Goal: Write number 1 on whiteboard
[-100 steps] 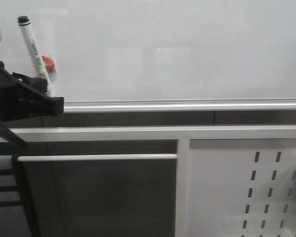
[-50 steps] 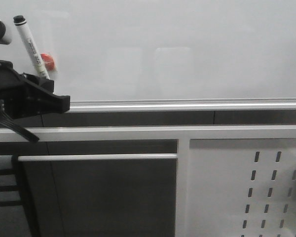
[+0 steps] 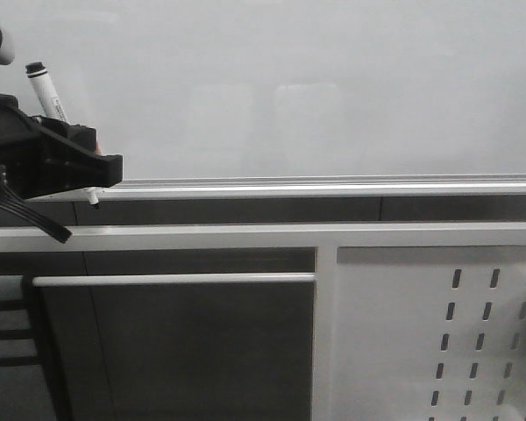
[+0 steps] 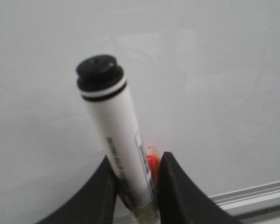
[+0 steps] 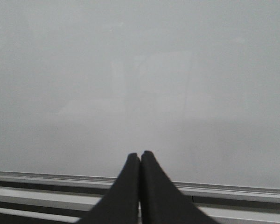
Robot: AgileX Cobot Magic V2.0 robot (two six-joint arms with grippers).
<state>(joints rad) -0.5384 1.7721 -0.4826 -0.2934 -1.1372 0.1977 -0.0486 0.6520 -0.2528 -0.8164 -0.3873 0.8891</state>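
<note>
Nearest in the front view are the dark lower shelves and, at lower right, the white panel with slot holes [image 3: 473, 351]. Above them run pale metal bars, and behind those stands the whiteboard [image 3: 333, 88], a broad glossy pale surface with a silver rail [image 3: 333, 187] along its lower edge.

At the left edge of that view the left gripper [image 3: 83, 167] sits just in front of the rail, its black fingers pinched on a marker [image 3: 46, 92]. The marker's long axis is close to upright, leaning a little to the left at the top. Its black end cap points up and slightly toward the camera; its lower end pokes out beneath the fingers, level with the rail. Most of the white barrel rises above the gripper against the board. In the left wrist view the marker [image 4: 119, 144] is squeezed between the two dark fingers [image 4: 177, 191], with a small red piece [image 4: 151, 163] showing just behind the barrel at the grip.

The right gripper [image 5: 140, 156] appears only in its own wrist view: its two dark fingers are pressed together, tips touching, with nothing between them, aimed at the board just above the rail.

No drawn number 1 is visible on the board in any of the views; its surface reads as plain pale grey with faint reflections.
</note>
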